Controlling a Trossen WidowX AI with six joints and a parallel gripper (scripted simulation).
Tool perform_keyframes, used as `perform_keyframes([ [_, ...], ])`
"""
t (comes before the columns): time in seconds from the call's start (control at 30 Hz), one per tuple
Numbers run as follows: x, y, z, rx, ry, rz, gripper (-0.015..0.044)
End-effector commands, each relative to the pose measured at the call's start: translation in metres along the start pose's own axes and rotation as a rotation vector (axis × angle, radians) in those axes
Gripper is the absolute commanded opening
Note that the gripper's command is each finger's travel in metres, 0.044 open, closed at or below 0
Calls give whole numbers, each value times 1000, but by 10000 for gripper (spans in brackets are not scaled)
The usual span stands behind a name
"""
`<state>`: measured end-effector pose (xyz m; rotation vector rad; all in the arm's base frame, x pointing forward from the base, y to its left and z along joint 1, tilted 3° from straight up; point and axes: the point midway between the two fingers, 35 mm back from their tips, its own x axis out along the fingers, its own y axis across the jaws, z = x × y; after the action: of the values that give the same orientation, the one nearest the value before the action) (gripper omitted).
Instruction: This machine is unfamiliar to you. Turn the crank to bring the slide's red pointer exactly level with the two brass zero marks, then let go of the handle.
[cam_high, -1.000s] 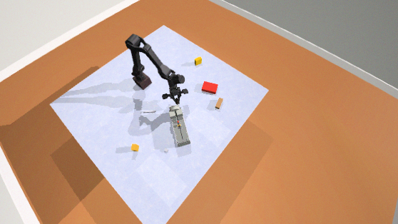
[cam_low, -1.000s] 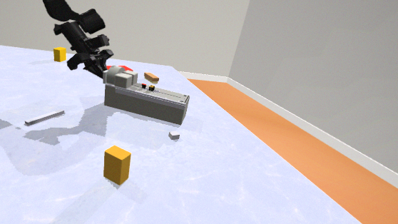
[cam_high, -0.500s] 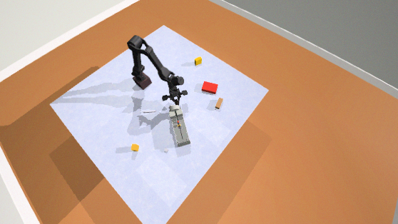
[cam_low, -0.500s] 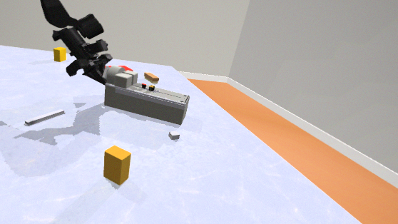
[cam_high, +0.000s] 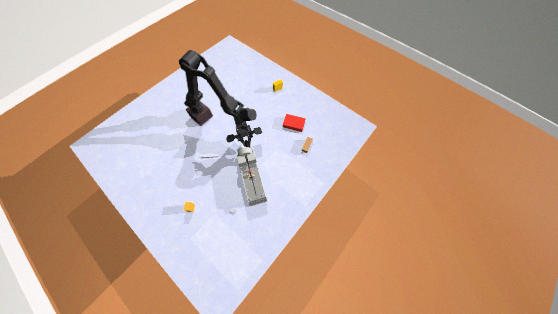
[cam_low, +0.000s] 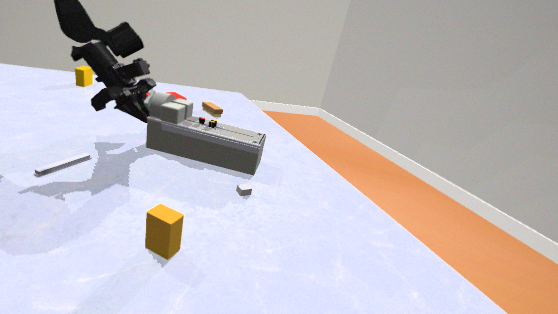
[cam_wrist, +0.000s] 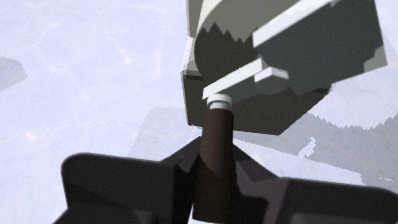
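The machine (cam_high: 254, 186) (cam_low: 205, 144) is a long grey box on the pale mat, with a round crank disc (cam_low: 160, 102) (cam_wrist: 220, 52) at the end nearest the arm. On its top track the slide's red pointer (cam_high: 249, 171) (cam_low: 202, 120) sits close to the brass zero marks (cam_high: 250, 176) (cam_low: 213, 123), seemingly a little to the crank side of them. My gripper (cam_high: 243, 142) (cam_low: 139, 108) (cam_wrist: 212, 192) is shut on the crank's dark handle (cam_wrist: 216, 145). The handle hangs from the white crank arm (cam_wrist: 240, 80). The wrist view does not show the pointer.
On the mat lie a yellow block (cam_high: 278, 85) (cam_low: 84, 76), a red block (cam_high: 294, 122), a tan block (cam_high: 307, 144) (cam_low: 212, 107), a second yellow block (cam_high: 189, 206) (cam_low: 164, 231), a thin grey bar (cam_high: 209, 156) (cam_low: 62, 164) and a small grey piece (cam_high: 232, 211) (cam_low: 244, 189).
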<state>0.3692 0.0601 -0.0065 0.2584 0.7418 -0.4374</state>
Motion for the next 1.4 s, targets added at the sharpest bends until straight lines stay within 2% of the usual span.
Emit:
perform_keyframes([
  [0.0,5,-7,-4,-6,15,-12,0],
  [1.37,7,-18,-7,-6,15,-13,0],
])
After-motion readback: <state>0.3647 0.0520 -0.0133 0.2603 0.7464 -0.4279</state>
